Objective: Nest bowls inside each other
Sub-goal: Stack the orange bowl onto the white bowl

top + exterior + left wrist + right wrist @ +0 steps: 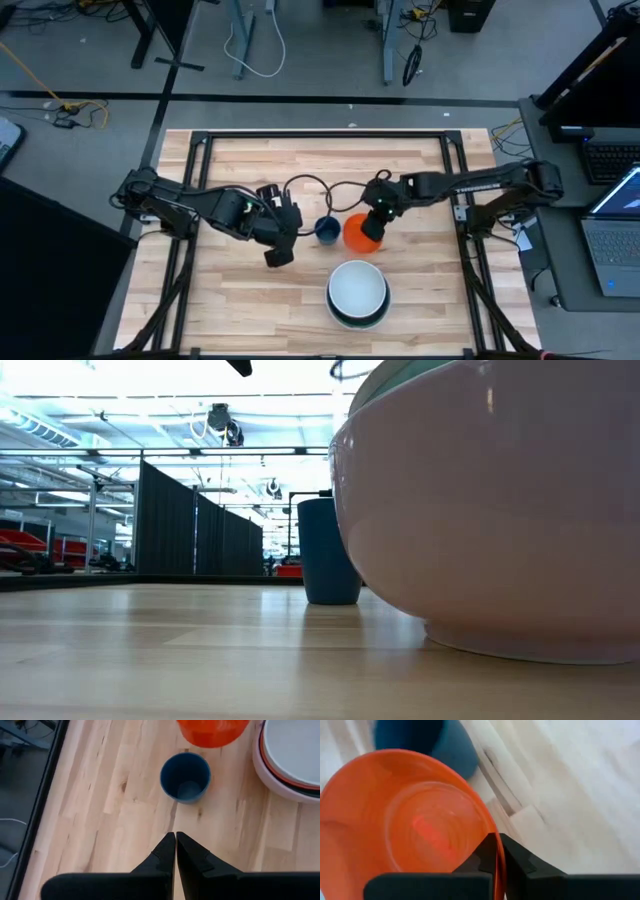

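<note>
The small orange bowl (358,233) is near the table's middle, with my right gripper (372,230) shut on it. The tiny dark blue bowl (327,230) stands upright on its base just left of it, also seen in the left wrist view (185,776) and the low view (330,550). Toward the near edge stands a nested stack (358,293): a large pink bowl (480,530) outside, green and red rims within, and a small white bowl (295,745) innermost. My left gripper (175,839) hovers shut with nothing in it, left of the blue bowl. My right gripper pinches the orange bowl's rim (489,822), one finger inside the bowl and one finger (520,857) outside. The fingers slant down at it from the table's right side. The bowl sits tilted in the hold; whether its base is clear of the table I cannot tell.
Black cables loop from my grippers above the table. Black frame rails (200,200) run along the table's left, right and far sides. Bare wood (250,310) lies to the left of the stack.
</note>
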`<state>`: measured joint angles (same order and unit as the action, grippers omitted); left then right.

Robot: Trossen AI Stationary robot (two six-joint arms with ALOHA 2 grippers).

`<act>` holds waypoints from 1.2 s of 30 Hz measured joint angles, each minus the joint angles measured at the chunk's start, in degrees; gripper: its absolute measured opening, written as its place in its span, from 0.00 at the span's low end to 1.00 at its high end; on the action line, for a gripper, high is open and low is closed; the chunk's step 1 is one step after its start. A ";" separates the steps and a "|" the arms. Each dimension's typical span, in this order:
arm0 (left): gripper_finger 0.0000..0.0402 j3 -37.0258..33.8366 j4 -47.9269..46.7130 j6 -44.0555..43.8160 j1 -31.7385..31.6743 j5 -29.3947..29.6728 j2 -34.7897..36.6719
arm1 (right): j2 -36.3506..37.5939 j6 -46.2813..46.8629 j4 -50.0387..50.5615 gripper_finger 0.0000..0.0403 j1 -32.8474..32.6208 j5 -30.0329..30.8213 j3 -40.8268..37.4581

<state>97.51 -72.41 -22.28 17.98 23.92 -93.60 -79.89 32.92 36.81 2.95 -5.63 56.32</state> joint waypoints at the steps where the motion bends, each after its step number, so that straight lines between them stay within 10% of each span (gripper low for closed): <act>1: 0.00 0.00 0.04 0.51 0.00 0.14 0.00 | 0.33 -0.57 2.33 0.00 -0.13 0.15 1.80; 10: 0.00 0.00 0.47 3.25 -1.91 0.61 0.02 | 0.83 3.46 15.63 0.00 -9.69 0.09 16.25; 36: 0.00 0.00 4.31 9.10 -7.45 -2.89 0.03 | -10.26 13.32 7.94 0.00 -22.22 2.38 16.57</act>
<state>97.51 -68.10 -13.18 10.52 21.04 -93.57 -90.15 46.24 44.76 -19.27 -3.25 72.88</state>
